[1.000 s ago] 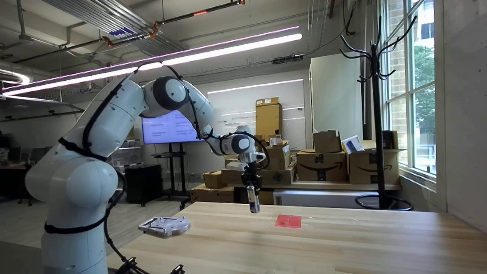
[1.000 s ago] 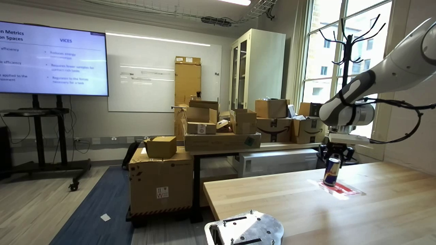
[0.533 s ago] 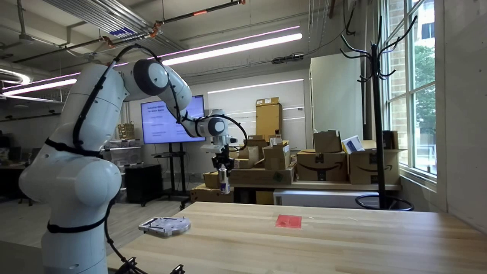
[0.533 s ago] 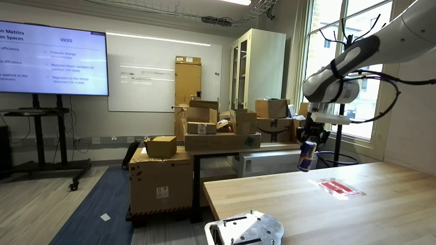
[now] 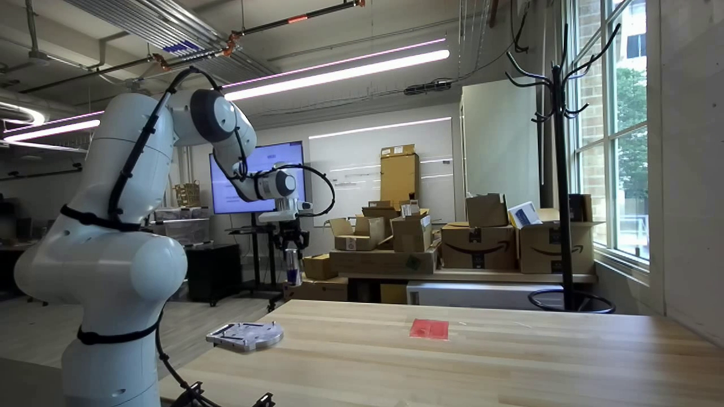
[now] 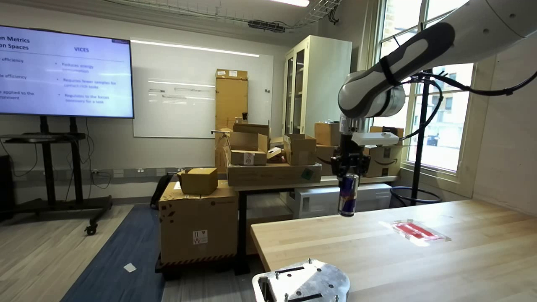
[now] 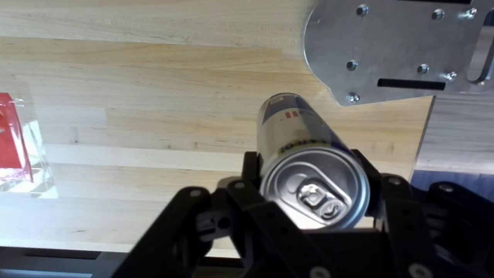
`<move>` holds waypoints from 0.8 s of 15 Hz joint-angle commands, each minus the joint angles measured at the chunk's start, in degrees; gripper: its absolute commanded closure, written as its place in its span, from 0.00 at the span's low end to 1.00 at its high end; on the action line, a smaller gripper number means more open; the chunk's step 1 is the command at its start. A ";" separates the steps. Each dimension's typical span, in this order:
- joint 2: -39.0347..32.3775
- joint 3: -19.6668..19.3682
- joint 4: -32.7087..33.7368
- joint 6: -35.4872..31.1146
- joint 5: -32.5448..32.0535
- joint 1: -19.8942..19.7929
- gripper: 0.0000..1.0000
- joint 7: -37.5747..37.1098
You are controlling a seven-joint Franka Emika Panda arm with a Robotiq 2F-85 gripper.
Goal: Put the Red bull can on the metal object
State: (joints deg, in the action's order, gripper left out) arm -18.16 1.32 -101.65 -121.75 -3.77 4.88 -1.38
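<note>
My gripper is shut on the Red bull can, with a finger on each side of its top end. In both exterior views the can hangs nearly upright under the gripper, in the air above table height. The metal object is a flat silvery plate with slots and screws at the table's edge, near the robot base. It is cut off at the bottom of an exterior view. In the wrist view the metal object lies at upper right, apart from the can.
A flat red item is taped to the wooden table; it shows at the left of the wrist view. The table edge runs close to the metal plate. Cardboard boxes and a black coat rack stand behind the table.
The gripper, holding the can throughout, has risen and moved from above the red item toward the metal object's side. The can's slight tilt has lessened. The metal object has not moved.
</note>
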 commanded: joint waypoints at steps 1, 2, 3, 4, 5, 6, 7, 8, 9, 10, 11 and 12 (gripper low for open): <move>-0.50 2.01 2.20 3.43 -2.40 1.94 0.67 2.21; -1.17 2.62 2.86 3.55 -1.98 2.47 0.67 2.41; -1.64 3.14 3.29 3.53 -1.64 2.92 0.67 2.56; -2.40 3.54 3.98 3.39 -1.47 3.39 0.67 2.36; -3.33 3.99 4.78 3.26 -0.94 3.69 0.67 2.27; -4.27 4.38 5.52 3.13 -0.22 3.85 0.67 2.28; -5.14 4.53 6.07 2.88 -0.15 4.17 0.67 1.87; -5.90 4.50 6.48 2.59 -0.42 4.52 0.67 1.11; -6.83 4.61 6.88 2.37 -0.22 4.65 0.67 0.79; -7.74 4.70 7.33 2.16 0.20 4.72 0.67 0.64; -8.66 4.79 7.80 2.09 0.73 4.77 0.67 0.48; -9.42 4.85 7.98 1.74 1.16 4.83 0.67 0.36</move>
State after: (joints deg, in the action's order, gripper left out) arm -24.97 5.52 -96.86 -120.80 -4.06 9.82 -0.53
